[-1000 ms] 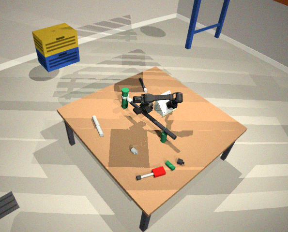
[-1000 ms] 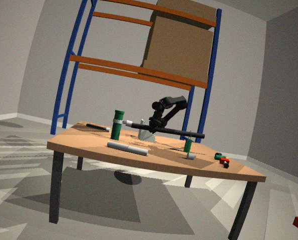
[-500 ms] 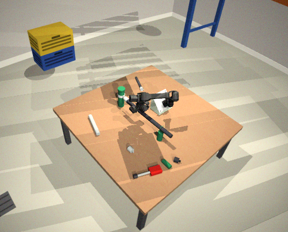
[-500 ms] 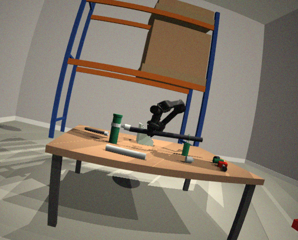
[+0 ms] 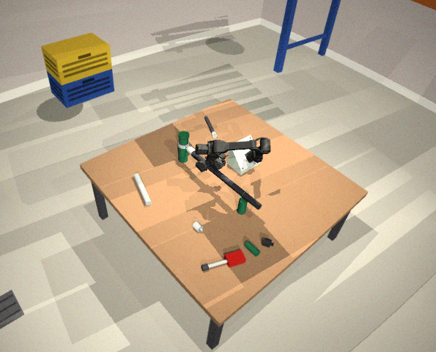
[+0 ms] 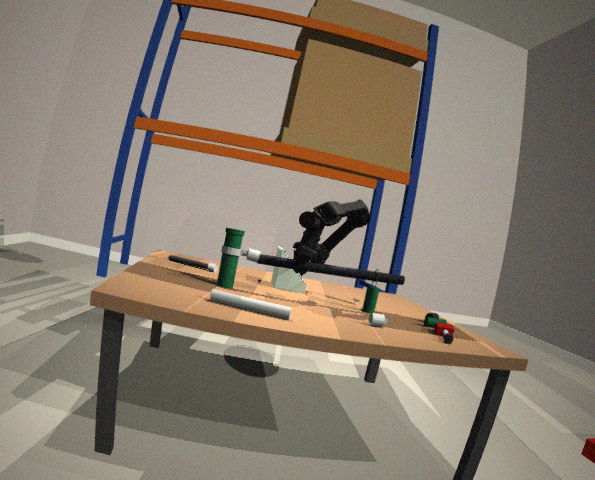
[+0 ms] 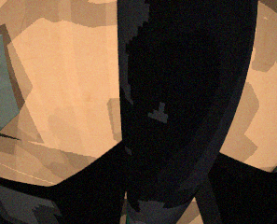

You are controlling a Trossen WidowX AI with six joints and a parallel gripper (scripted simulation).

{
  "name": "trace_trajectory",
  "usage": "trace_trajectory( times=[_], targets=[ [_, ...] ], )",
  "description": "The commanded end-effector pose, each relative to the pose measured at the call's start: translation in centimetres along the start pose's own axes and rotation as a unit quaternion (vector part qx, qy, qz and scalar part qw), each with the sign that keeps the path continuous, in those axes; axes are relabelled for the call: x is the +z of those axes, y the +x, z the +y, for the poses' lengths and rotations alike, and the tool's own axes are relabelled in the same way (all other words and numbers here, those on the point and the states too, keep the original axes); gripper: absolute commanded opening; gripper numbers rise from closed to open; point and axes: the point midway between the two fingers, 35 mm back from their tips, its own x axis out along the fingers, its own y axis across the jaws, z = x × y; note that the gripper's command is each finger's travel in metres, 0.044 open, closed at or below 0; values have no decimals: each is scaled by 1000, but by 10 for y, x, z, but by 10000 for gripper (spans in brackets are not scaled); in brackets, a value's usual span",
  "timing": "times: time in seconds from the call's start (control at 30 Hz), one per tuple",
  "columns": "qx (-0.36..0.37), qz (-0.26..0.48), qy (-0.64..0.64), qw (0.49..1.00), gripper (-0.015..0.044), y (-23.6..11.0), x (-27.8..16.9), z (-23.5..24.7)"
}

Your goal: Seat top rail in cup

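Gripper (image 5: pixel 207 160) clamped on the dark rail (image 5: pixel 231 184), near its left end by the big post (image 5: pixel 182 147). Rail runs through the loop cap on the small post (image 5: pixel 242 206). Loose on table (image 5: pixel 324 177): one white tube (image 5: pixel 142 189), one short rod (image 5: pixel 210 126).

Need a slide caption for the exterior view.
Hand grips the dark top rail, its end at the rail-end cup on the big green post.

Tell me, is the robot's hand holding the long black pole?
Yes. The hand is shut on the black pole, which hangs above the table, one end by the big green post.
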Motion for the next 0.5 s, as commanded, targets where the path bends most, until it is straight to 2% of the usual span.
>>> trace_trajectory(
  times=[0.0,0.47],
  targets=[
    [-4,9,1,1000,0,-3,-7,0],
    [0,0,0,1000,0,0,0,0]
  ],
)
